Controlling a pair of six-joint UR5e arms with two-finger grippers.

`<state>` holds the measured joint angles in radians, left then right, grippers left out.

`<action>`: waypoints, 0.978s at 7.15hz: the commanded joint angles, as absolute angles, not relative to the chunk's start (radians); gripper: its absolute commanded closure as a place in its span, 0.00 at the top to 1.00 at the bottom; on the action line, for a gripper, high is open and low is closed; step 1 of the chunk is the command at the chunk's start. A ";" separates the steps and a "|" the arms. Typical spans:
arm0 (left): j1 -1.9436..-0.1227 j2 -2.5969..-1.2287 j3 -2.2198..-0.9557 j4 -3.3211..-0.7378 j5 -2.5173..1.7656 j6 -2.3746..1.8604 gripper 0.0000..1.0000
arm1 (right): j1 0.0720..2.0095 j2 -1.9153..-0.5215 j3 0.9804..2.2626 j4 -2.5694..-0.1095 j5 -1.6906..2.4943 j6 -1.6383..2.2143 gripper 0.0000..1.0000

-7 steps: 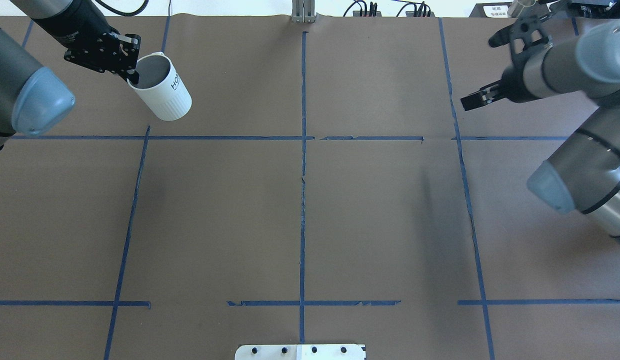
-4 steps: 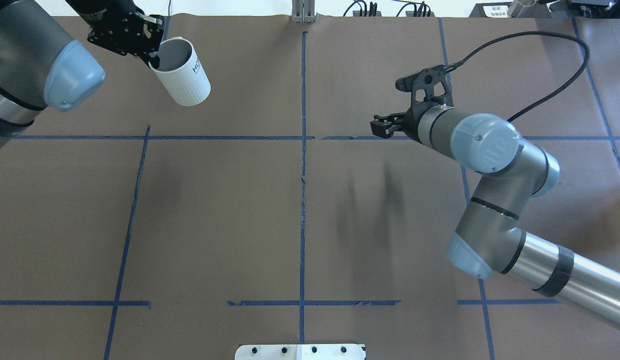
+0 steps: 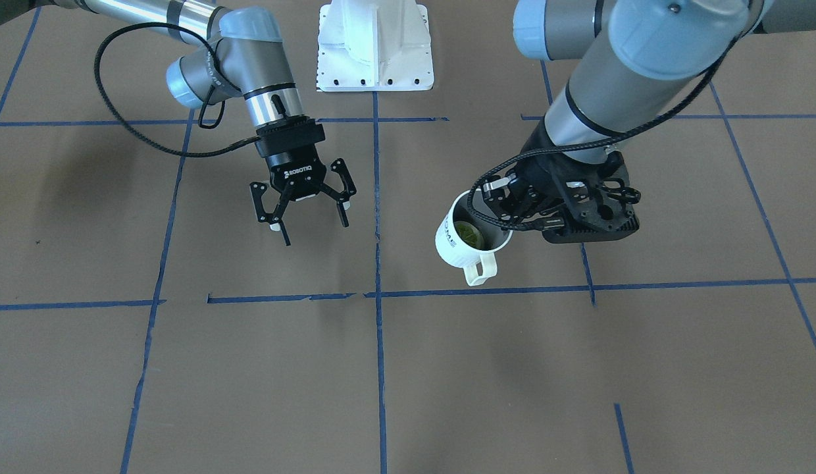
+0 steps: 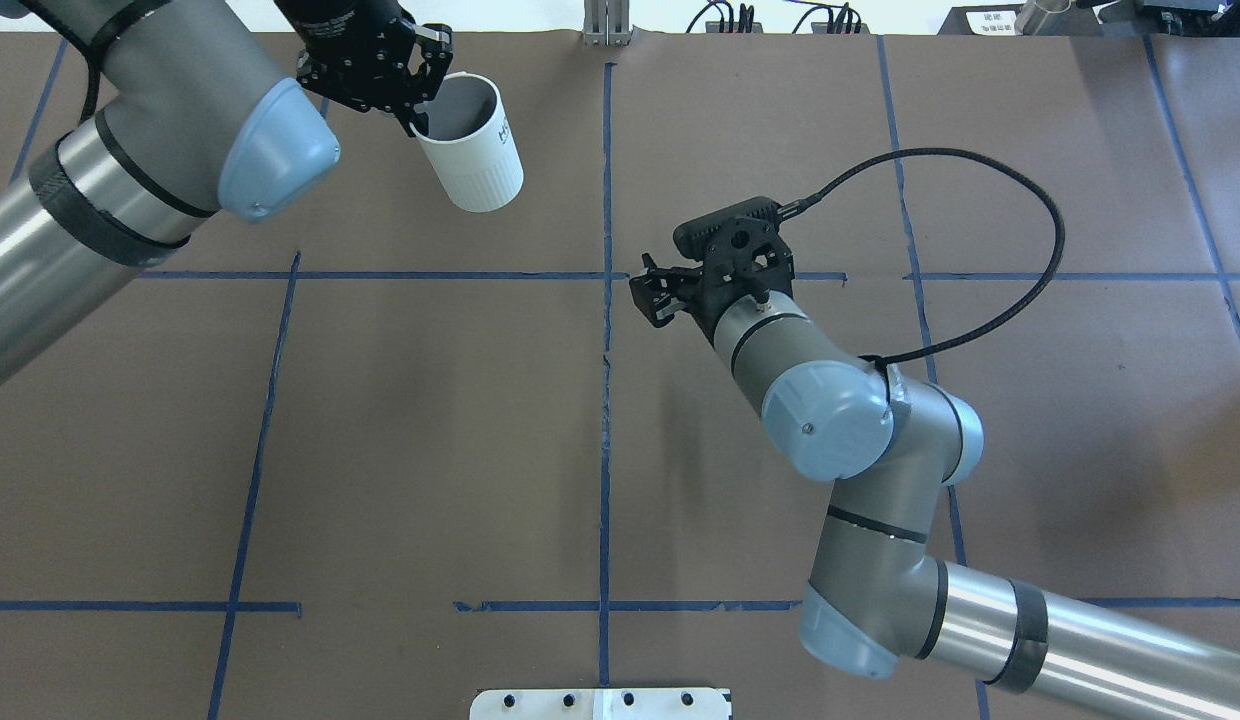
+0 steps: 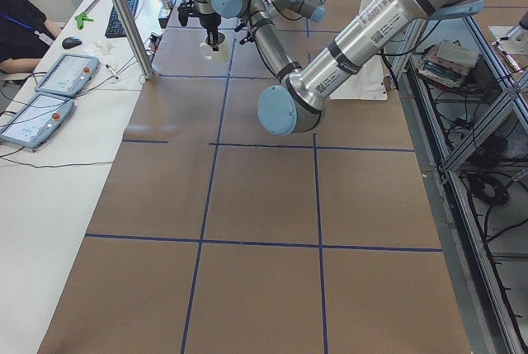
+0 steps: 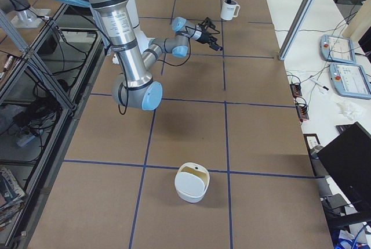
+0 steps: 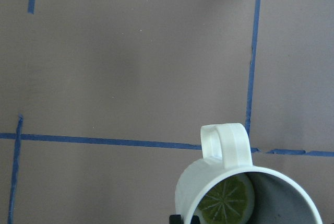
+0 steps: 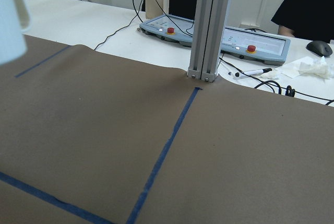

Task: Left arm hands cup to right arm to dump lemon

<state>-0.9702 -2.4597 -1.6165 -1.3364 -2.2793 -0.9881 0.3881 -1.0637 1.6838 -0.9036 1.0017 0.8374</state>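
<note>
My left gripper (image 3: 499,220) is shut on the rim of the white cup (image 3: 470,238) and holds it tilted above the table, handle towards the operators' side. The lemon (image 3: 469,234) lies inside the cup; the left wrist view shows it (image 7: 225,201) at the bottom of the cup (image 7: 214,192). From overhead the cup (image 4: 472,145) hangs at the back, left of the centre line, under the left gripper (image 4: 417,112). My right gripper (image 3: 311,227) is open and empty, apart from the cup, right of the centre line overhead (image 4: 652,295).
A white bowl-like container (image 6: 192,183) stands on the table near the robot's right end. An aluminium post (image 4: 606,25) rises at the back edge, with control pendants (image 8: 250,46) behind it. Blue tape lines cross the brown table paper (image 4: 430,450).
My left arm has carried the cup to the right, towards the centre line. My right arm has swung in from the far right to near the table's middle.
</note>
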 commanded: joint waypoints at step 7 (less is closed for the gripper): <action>-0.882 -2.586 -1.523 -1.331 -2.227 -1.068 0.00 | 0.183 -0.882 1.600 -1.058 0.543 0.911 0.99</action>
